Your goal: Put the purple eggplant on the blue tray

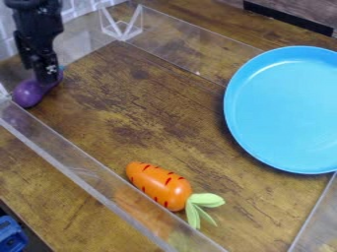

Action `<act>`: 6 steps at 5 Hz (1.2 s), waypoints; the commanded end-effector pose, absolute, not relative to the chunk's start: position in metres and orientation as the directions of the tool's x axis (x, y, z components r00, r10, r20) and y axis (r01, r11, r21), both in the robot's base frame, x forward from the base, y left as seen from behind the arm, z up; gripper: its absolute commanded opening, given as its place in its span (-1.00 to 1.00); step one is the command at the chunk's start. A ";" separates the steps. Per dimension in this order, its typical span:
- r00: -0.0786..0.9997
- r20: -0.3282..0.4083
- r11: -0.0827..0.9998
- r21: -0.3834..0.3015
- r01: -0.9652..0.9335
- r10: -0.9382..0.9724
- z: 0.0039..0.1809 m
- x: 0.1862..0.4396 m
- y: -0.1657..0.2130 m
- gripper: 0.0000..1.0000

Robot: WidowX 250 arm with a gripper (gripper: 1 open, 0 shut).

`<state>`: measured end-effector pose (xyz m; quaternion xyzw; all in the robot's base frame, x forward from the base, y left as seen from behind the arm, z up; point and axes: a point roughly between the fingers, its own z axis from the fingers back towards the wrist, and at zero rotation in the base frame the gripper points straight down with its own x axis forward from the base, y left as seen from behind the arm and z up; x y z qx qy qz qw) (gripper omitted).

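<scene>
Purple, glossy and elongated, the eggplant (30, 94) lies at the upper left of the frame, on the brown wooden table (145, 108), close to the clear plastic wall (79, 157) that runs diagonally down the left side. The black claw (47, 75) is positioned at the eggplant, its arm entering from the top left corner. The claw covers the upper end of the eggplant; the lower end is exposed. Claw state: cannot be determined, as the dark fingers overlap the eggplant and their contact with it is not resolved.

The blue tray (287, 110), round with a raised rim, occupies the right side of the frame, well apart from the eggplant. The orange carrot (160, 186), marked with dark stripes, lies at the lower centre, tilted, with its green leaves (203, 207) directed toward the lower right. A blue object (11, 234) is partly visible at the lower left edge.
</scene>
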<state>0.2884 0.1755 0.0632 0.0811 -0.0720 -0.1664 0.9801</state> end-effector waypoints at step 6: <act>0.884 0.211 0.901 0.222 0.373 -0.418 0.024 0.277 0.194 1.00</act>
